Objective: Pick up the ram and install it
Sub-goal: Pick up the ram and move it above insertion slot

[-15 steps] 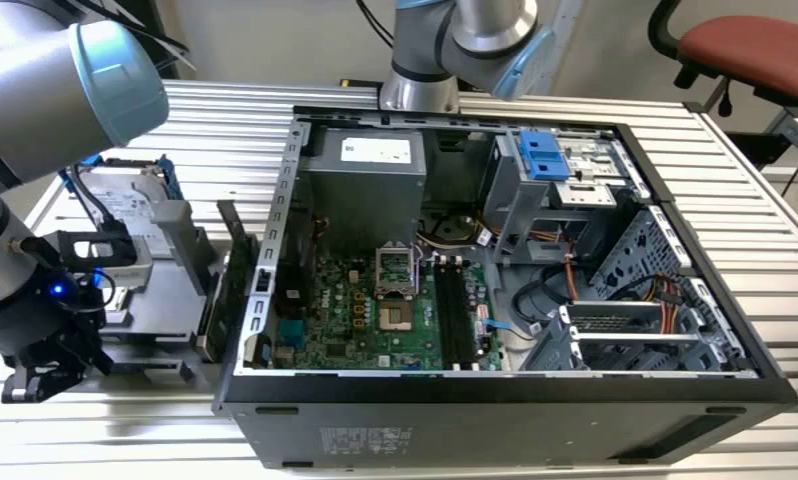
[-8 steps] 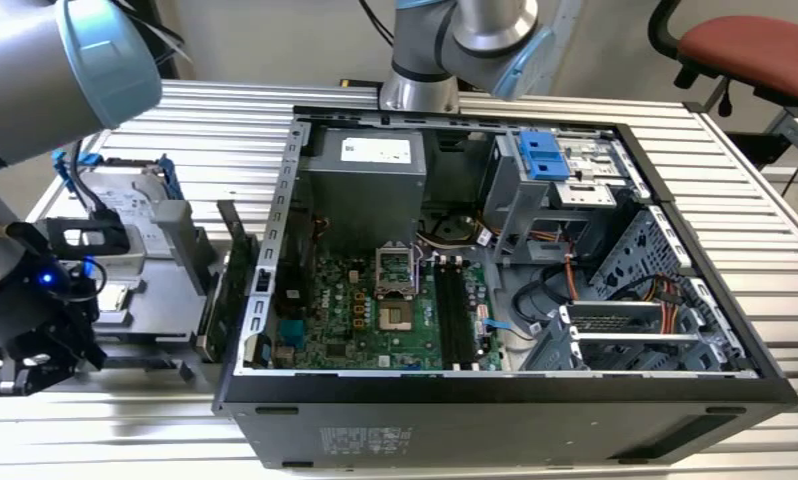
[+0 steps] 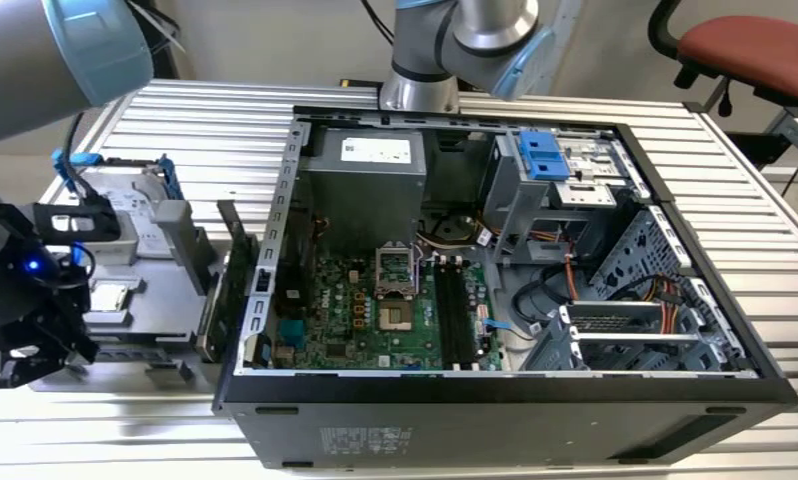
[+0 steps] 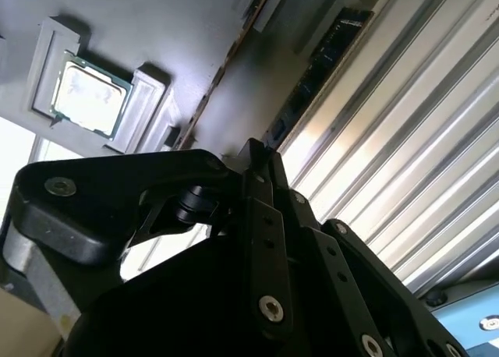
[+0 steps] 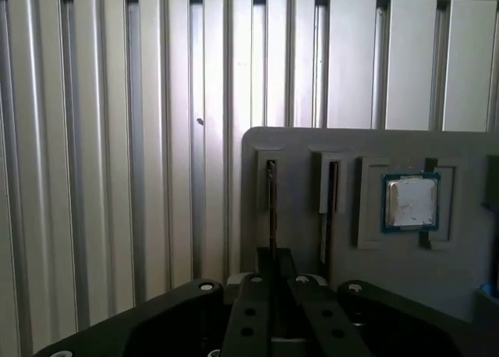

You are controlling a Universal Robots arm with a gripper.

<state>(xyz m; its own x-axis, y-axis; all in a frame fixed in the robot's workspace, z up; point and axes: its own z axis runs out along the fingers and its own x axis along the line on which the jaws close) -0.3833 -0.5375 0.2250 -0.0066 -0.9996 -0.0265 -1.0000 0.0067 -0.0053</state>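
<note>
Ribbed alu table, tray at 9 o'clock of the PC case; gripper lined up w/ the ram, opening: about shut. IMO centre on its edge; lift straight.

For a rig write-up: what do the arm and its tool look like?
The arm is silver-grey tubing with light blue joint caps. The tool is matte black: flat linkage bars pinned with round silver screws. In the exterior view a blue light glows on the black wrist housing.
</note>
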